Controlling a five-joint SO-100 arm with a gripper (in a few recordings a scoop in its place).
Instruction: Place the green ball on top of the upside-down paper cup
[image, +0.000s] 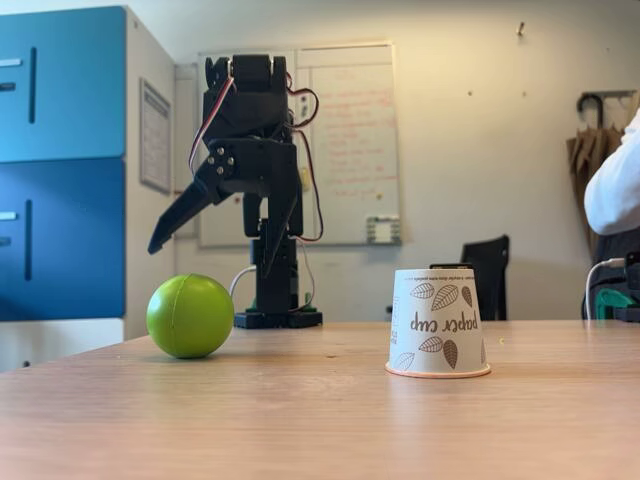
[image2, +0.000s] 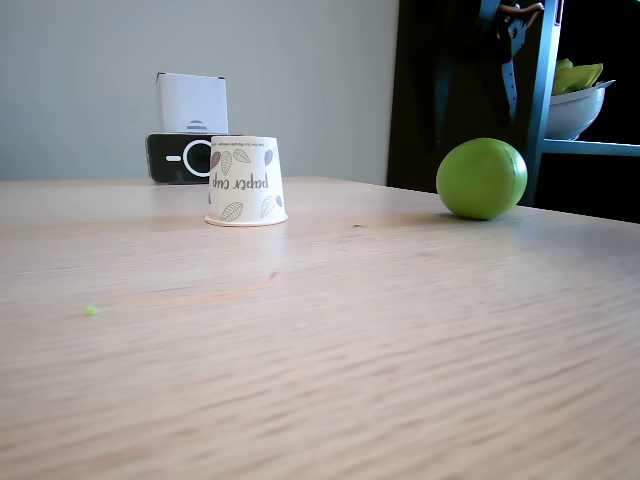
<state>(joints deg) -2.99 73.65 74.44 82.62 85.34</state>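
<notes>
While upturned, one cup (image: 437, 323), one ball (image: 190, 316).

Soft daylight, blurred near tabletop

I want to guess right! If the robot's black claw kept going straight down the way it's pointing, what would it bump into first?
Probably the green ball. The gripper hangs open above the wooden table, fingers angled down-left toward the ball. Depth is unclear, so it might miss and hit the table.
</notes>
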